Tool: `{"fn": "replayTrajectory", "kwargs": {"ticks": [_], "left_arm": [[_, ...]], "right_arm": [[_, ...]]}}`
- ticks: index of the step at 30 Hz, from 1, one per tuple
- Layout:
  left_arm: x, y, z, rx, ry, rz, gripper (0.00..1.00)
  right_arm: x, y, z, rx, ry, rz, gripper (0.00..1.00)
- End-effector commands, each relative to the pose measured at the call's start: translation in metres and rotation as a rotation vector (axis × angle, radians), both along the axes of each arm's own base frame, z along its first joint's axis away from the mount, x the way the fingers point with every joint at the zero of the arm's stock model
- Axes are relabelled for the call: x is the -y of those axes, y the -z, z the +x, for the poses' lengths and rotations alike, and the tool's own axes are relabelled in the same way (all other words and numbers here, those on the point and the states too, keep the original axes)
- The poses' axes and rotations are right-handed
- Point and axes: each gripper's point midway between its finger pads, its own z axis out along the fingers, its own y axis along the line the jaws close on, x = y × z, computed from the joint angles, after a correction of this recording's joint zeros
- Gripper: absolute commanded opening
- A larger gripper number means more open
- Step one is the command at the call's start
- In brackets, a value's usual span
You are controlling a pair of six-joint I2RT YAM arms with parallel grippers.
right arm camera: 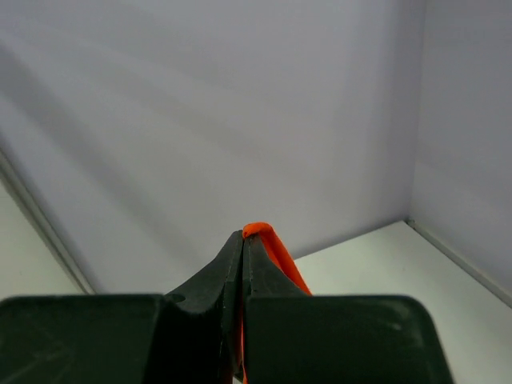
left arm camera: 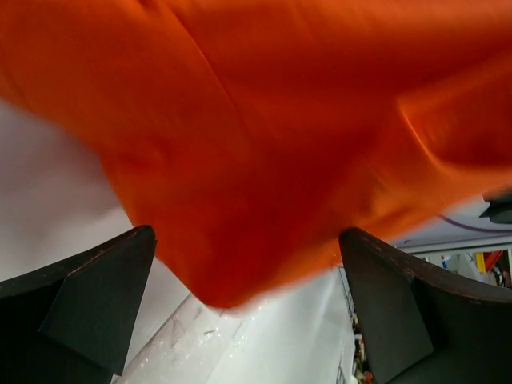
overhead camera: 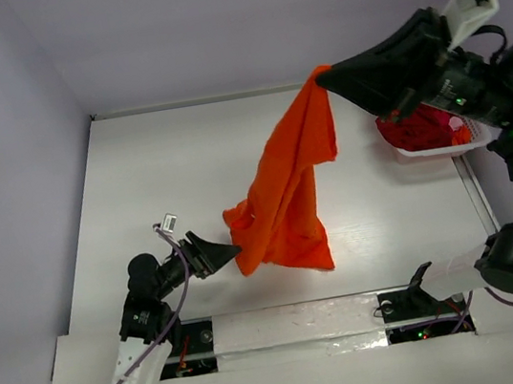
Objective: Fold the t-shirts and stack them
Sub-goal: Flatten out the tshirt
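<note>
The bright orange t-shirt (overhead camera: 286, 192) hangs in a long drape above the white table, pinched at its top corner by my right gripper (overhead camera: 328, 75), which is shut on it high at the back right. In the right wrist view a fold of orange t-shirt (right arm camera: 272, 248) pokes out past the closed right gripper (right arm camera: 242, 237). My left gripper (overhead camera: 231, 250) is open at the shirt's lower left corner. In the left wrist view the orange t-shirt (left arm camera: 264, 136) fills the frame, its lowest fold hanging between the spread fingers (left arm camera: 96, 296) of the left gripper (left arm camera: 248, 276). The crimson t-shirt (overhead camera: 421, 132) lies bunched in the basket.
A white lattice basket (overhead camera: 439, 151) stands at the table's right edge, partly hidden by my right arm. The table (overhead camera: 158, 178) is walled by lilac panels at the back and left. Cables and arm bases sit along the near edge.
</note>
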Motion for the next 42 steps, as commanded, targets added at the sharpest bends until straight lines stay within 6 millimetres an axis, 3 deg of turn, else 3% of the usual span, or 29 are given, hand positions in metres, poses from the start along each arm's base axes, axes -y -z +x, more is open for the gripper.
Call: {"fn": "replayTrajectory", "kwargs": {"ticks": [1,3,14,20,22,23,24,25,27,28,31,32,33,34,35,39,42], "left_arm": [[0.001,-0.015,0.007,0.087,-0.031,-0.085,0.99],[0.000,-0.012,0.011,0.095,-0.055,-0.108,0.99],[0.011,-0.071,-0.003,0.184,0.021,-0.224,0.99],[0.011,-0.091,-0.018,0.191,0.057,-0.238,0.99],[0.010,-0.096,-0.025,0.204,0.070,-0.242,0.99],[0.008,-0.101,-0.032,0.216,0.076,-0.224,0.99],[0.006,-0.093,-0.033,0.194,0.069,-0.183,0.99],[0.004,-0.100,-0.037,0.213,0.063,-0.173,0.99],[-0.001,-0.100,-0.043,0.235,0.040,-0.155,0.99],[-0.001,-0.097,-0.043,0.218,0.039,-0.149,0.99],[-0.004,-0.092,-0.046,0.204,0.022,-0.160,0.99],[-0.004,-0.091,-0.046,0.201,0.023,-0.163,0.99],[-0.004,-0.088,-0.046,0.193,0.025,-0.162,0.99],[-0.003,-0.083,-0.045,0.183,0.027,-0.156,0.99],[-0.003,-0.081,-0.045,0.181,0.027,-0.153,0.99],[-0.003,-0.069,-0.040,0.162,0.020,-0.124,0.99],[-0.002,-0.059,-0.036,0.140,0.008,-0.124,0.99]], "right_arm": [[0.010,-0.015,-0.022,0.086,-0.046,0.044,0.00],[0.007,-0.005,-0.018,0.062,-0.041,0.023,0.00],[0.014,0.008,-0.021,0.042,-0.025,0.012,0.00],[-0.001,0.023,0.002,-0.011,0.016,-0.030,0.00],[-0.006,0.032,0.020,-0.042,0.068,-0.055,0.00],[-0.018,0.055,0.047,-0.095,0.134,-0.116,0.00],[-0.029,0.068,0.062,-0.119,0.153,-0.152,0.00],[-0.033,0.078,0.069,-0.142,0.169,-0.179,0.00],[-0.034,0.095,0.103,-0.182,0.300,-0.222,0.00],[-0.040,0.106,0.109,-0.203,0.300,-0.251,0.00],[-0.036,0.136,0.163,-0.287,0.536,-0.328,0.00],[-0.025,0.139,0.180,-0.323,0.659,-0.319,0.00],[-0.016,0.120,0.184,-0.324,0.709,-0.260,0.00],[-0.012,0.122,0.195,-0.330,0.775,-0.274,0.00],[-0.019,0.135,0.207,-0.344,0.796,-0.304,0.00],[-0.012,0.110,0.214,-0.289,0.850,-0.238,0.00],[0.005,0.122,0.226,-0.330,0.918,-0.231,0.00]]}}
